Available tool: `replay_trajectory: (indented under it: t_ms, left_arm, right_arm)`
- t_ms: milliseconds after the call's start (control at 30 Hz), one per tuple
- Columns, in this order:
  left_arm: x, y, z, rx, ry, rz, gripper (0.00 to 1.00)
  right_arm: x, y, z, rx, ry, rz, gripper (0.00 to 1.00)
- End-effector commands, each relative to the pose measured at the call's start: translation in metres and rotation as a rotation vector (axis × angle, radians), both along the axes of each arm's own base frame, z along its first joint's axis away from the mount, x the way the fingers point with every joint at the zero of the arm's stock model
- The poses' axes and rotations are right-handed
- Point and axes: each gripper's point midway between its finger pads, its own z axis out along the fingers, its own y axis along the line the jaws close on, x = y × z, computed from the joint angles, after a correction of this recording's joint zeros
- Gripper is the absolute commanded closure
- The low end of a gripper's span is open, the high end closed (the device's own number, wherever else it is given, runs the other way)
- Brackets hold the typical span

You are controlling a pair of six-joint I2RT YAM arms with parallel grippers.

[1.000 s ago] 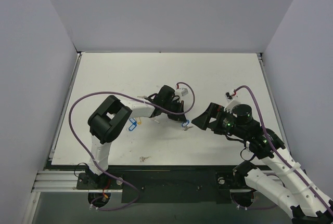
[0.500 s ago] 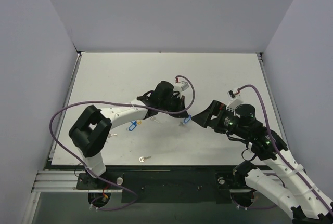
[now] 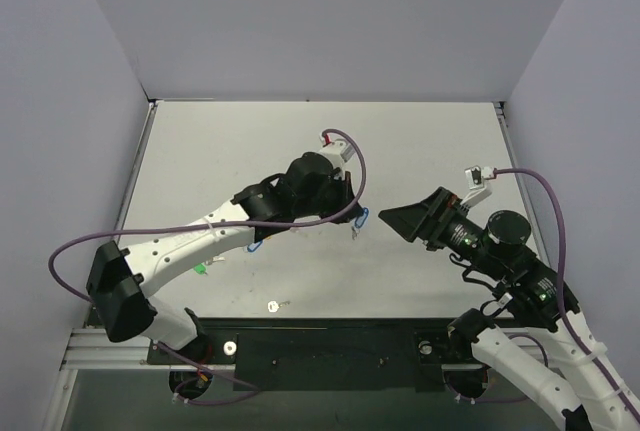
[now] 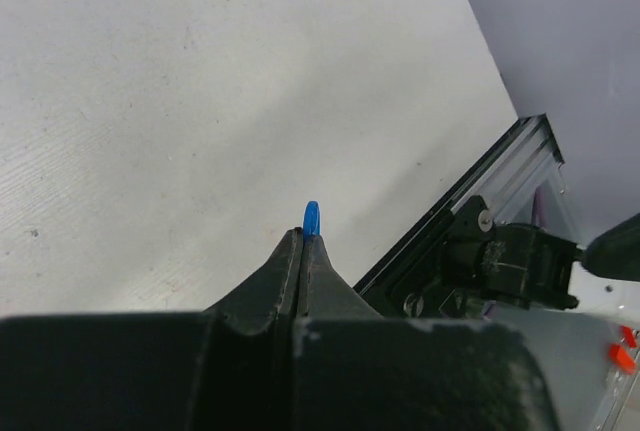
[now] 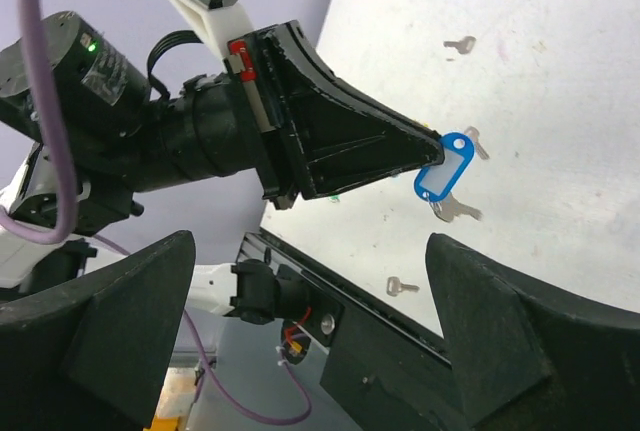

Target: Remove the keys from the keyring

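My left gripper [image 3: 352, 213] is shut on the bright-blue key tag [image 3: 361, 217] and holds it above the table. In the left wrist view only the tag's blue edge [image 4: 312, 216] shows past the closed fingertips [image 4: 295, 251]. In the right wrist view the tag [image 5: 447, 168] sticks out of the left gripper's tips, and a small silver key [image 5: 457, 210] hangs from its ring below it. My right gripper [image 3: 392, 219] is open and empty, a short way right of the tag and facing it. Its two fingers [image 5: 130, 321] stand wide apart.
On the table [image 3: 420, 151] lie a second blue tag [image 3: 257, 245] partly under the left arm, a green tag [image 3: 200, 269] and a pale-headed key [image 3: 275, 304] near the front edge. Loose keys also show in the right wrist view [image 5: 400, 286] [image 5: 460, 45].
The left arm has stretched out and lifted the blue tag up and slightly right. The right gripper has risen. The green tag is now uncovered.
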Motion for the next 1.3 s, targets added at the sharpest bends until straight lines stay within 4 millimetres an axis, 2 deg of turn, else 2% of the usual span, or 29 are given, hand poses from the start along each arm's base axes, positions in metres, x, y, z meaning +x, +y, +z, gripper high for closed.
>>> replay_trajectory:
  t_ms: [0, 267, 467, 600, 867, 1067, 1267]
  left_arm:
    - [-0.006, 0.013, 0.060, -0.055, -0.020, 0.206, 1.00]
    - [-0.022, 0.026, 0.118, -0.215, 0.029, 0.365, 1.00]
    - [-0.029, 0.035, 0.148, -0.331, 0.063, 0.404, 1.00]
    - [-0.034, 0.040, 0.161, -0.398, 0.085, 0.405, 1.00]
    - [-0.042, 0.047, 0.176, -0.481, 0.130, 0.412, 1.00]
    - [-0.045, 0.052, 0.183, -0.519, 0.148, 0.418, 1.00]
    - [-0.049, 0.055, 0.188, -0.546, 0.166, 0.413, 1.00]
  right_arm:
    - [0.000, 0.003, 0.033, 0.108, -0.099, 0.005, 0.07]
    - [-0.006, 0.006, 0.051, 0.159, -0.217, 0.030, 0.11]
    - [-0.013, 0.016, 0.058, 0.175, -0.282, 0.080, 0.15]
    - [-0.021, 0.027, 0.058, 0.158, -0.297, 0.139, 0.16]
    - [-0.022, 0.051, 0.053, 0.074, -0.310, 0.195, 0.16]
    - [-0.025, 0.065, 0.063, 0.065, -0.351, 0.234, 0.16]
    - [-0.025, 0.065, 0.078, 0.052, -0.384, 0.232, 0.16]
